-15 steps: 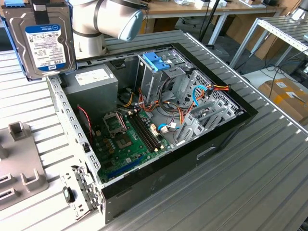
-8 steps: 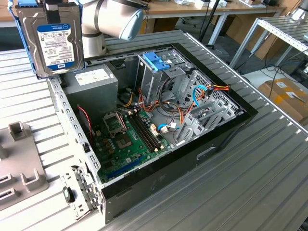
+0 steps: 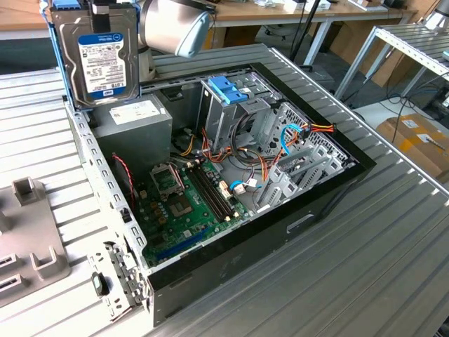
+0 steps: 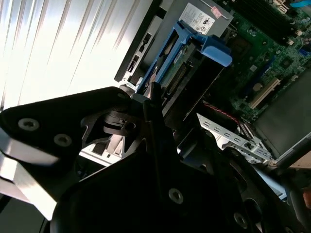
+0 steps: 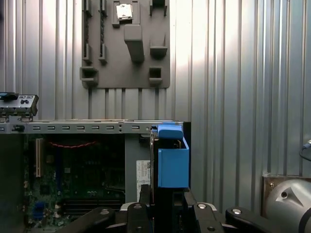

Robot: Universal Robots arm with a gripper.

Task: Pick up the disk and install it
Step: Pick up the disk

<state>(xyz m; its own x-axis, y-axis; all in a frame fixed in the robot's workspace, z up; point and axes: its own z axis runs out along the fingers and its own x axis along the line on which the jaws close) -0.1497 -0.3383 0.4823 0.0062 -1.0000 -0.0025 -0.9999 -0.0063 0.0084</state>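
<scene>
As it hangs upright, the disk [image 3: 98, 60] is clamped in the gripper [image 5: 161, 201].

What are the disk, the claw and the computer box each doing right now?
disk: held in the air, standing on edge.
claw: shut on the disk.
computer case: lying flat, side open.
drive cage: inside the case, blue bracket on top.

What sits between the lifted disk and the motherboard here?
The grey power supply box, in the exterior view: the disk hangs by its outer side, the motherboard lies at its inner side.
</scene>
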